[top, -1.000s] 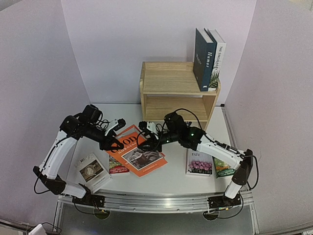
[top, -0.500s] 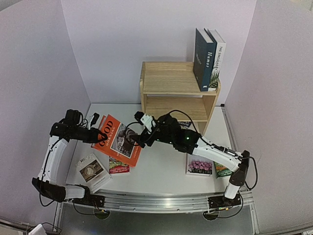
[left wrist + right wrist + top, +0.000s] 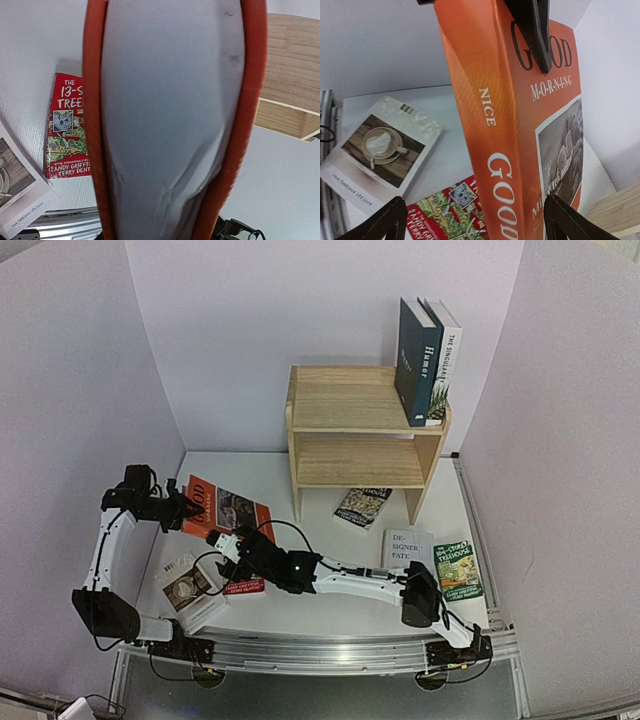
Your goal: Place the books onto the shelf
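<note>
In the left end effector (image 3: 186,508), the orange book (image 3: 228,510) sits clamped; the right end effector (image 3: 224,542) gapes wide just beside it.

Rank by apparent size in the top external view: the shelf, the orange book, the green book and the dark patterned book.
1. shelf
2. orange book, though it is raised nearer the camera, which flatters it
3. green book and dark patterned book look alike; no ranking between them

On the shelf (image 3: 340,405), room left of the upright books (image 3: 425,355) — the orange book (image 3: 225,510) and right arm (image 3: 350,583) crowd the table (image 3: 270,475) at its left.
</note>
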You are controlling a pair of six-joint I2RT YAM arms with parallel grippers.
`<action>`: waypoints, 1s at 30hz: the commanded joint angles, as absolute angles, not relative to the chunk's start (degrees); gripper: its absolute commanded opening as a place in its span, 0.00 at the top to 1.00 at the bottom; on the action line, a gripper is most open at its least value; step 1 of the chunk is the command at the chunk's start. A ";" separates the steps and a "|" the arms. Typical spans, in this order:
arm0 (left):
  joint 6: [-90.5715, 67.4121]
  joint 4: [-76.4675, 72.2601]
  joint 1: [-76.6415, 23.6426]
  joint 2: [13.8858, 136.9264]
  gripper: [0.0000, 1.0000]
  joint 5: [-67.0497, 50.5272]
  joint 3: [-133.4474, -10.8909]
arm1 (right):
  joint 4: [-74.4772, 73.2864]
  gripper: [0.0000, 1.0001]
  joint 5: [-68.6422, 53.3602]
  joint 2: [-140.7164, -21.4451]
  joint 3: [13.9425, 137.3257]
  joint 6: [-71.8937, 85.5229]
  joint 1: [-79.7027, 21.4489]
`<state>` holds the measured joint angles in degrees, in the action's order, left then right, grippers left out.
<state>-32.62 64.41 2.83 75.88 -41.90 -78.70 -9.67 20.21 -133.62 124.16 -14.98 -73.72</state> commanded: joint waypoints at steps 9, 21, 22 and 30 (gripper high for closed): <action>-36.82 60.82 3.05 76.35 0.78 -45.08 -79.07 | 8.59 0.47 43.99 -148.87 139.82 -34.68 -73.15; -30.63 57.49 3.02 76.75 0.05 -45.62 -86.18 | 9.53 0.72 43.44 -140.84 130.90 -26.76 -72.85; -28.20 57.98 3.01 76.74 0.02 -43.44 -88.83 | 9.47 0.73 41.75 -139.00 129.13 -25.03 -72.74; -13.40 51.65 3.04 72.64 0.00 -21.73 -105.31 | 4.03 0.80 25.60 -122.56 119.19 -6.80 -69.03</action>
<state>-23.35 58.40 2.94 77.26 -35.07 -99.48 2.89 35.91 -137.64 120.79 -19.69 -71.36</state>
